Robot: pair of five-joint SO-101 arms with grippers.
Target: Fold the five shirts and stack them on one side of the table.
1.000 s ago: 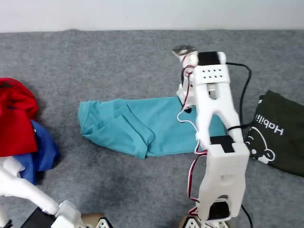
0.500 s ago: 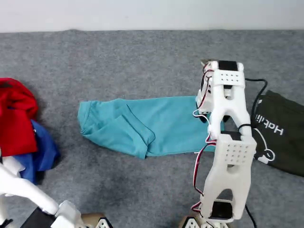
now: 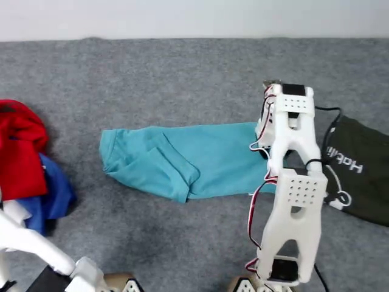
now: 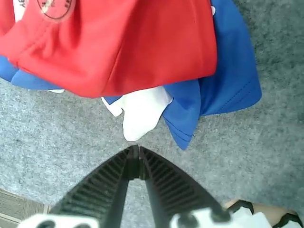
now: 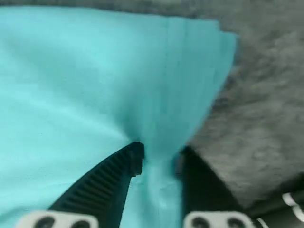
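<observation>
While the right gripper [image 5: 156, 164] is closing on a bunch of cloth at one end of the teal shirt [image 3: 182, 161], the fold looks half done: the shirt lies as a long strip on the table [image 3: 182, 79]. Next, I judge, that end must be carried over to the sleeve end and laid flat. Left of the teal shirt, the left gripper [image 4: 137, 159], fingers together and empty, hangs by the red shirt [image 3: 18, 152], blue shirt [image 3: 55, 188] and white shirt [image 4: 142, 109]. A dark shirt [image 3: 358, 176] lies just right of the teal shirt.

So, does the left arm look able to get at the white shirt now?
Probably yes: the left gripper, shut, sits close to an exposed corner of the white shirt, bare table between. The rest lies under the red shirt and blue shirt.
</observation>
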